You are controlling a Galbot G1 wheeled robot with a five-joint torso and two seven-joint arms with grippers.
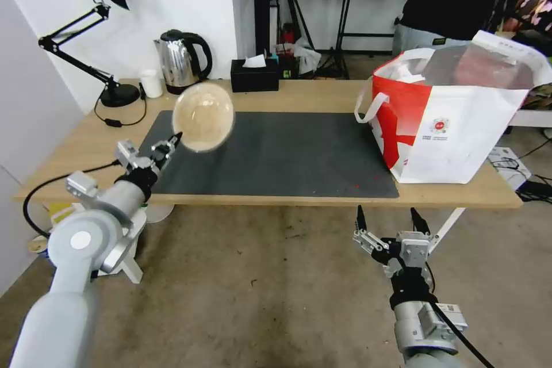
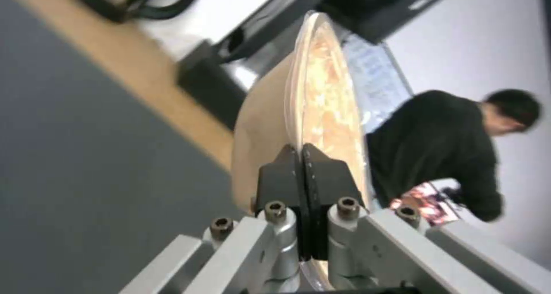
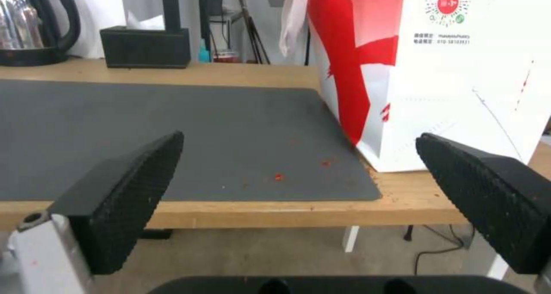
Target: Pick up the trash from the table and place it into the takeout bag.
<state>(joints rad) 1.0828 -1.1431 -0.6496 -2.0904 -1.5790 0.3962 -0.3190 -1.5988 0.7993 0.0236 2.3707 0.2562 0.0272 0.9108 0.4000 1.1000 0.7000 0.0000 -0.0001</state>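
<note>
Grey concrete floor is nearest, w/ the right gripper (image 1: pixel 390 219) hanging over it, just short of the table's (image 1: pixel 276 200) front edge and a little above tabletop level. Its black ribbed fingers (image 3: pixel 123 190) stand wide apart, nothing btwn them; it sits in front of the mat's (image 1: pixel 276 155) right front corner. A few small red scraps (image 3: pixel 278 177) lie on the mat nr that corner.

Left gripper (image 1: pixel 175 139) is up over the mat's left front part, clenched on the rim of the beige paper bowl (image 1: pixel 203 117). Bowl is lifted clear of the mat and tipped on its side, open face toward the robot; in the left wrist view the pads (image 2: pixel 324 177) are pressed together on the bowl's edge (image 2: pixel 270 113), w/ a clear shiny lining showing inside.

Takeout bag (image 1: pixel 454 115) stands upright at the mat's right end, touching its edge, partly on bare wood. Red side panel faces the mat, round red logo (image 1: pixel 440 125) on the white front, white strap handle (image 1: pixel 368 109) hanging on the mat side, top open.

Beyond the mat's back edge, along the wall side: black tissue box (image 1: pixel 255 75), steel kettle (image 1: pixel 181 60), small white cup (image 1: pixel 152 83) and a black desk lamp (image 1: pixel 103 29) at the far left corner.
</note>
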